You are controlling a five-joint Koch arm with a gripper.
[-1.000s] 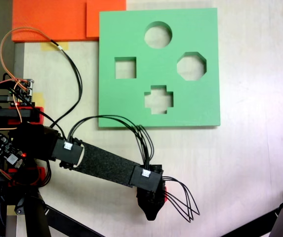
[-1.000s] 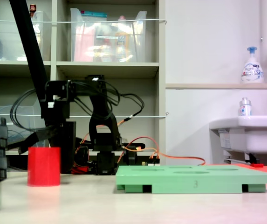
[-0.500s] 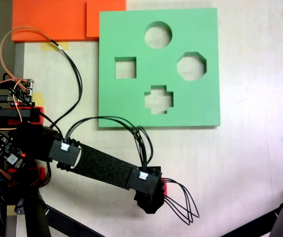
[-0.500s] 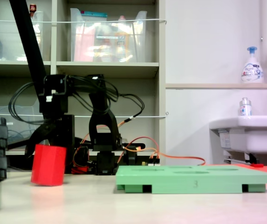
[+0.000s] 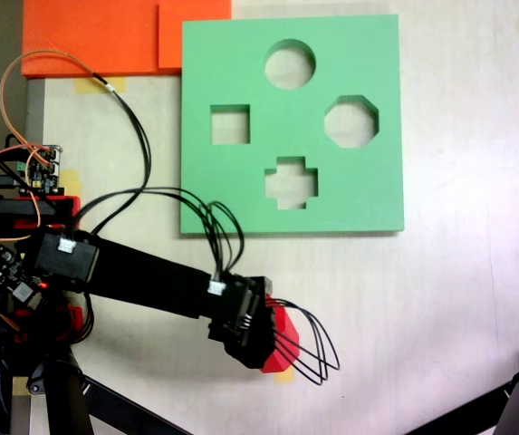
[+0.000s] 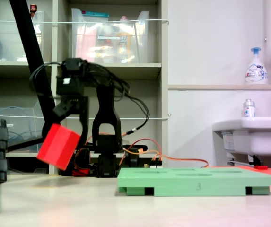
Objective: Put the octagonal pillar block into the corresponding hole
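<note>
- Octagonal pillar block: red, tilted, lifted clear of the tabletop near its front edge.
- Gripper: fingers pinching the block.
- Green foam board: far side; corresponding hole by its right edge.

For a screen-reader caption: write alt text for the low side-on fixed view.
A black robot arm's gripper holds a red octagonal pillar block tilted in the air above the table, left of a flat green foam board. Shelves with bins stand behind, and a white sink with a soap bottle sits at right.
</note>
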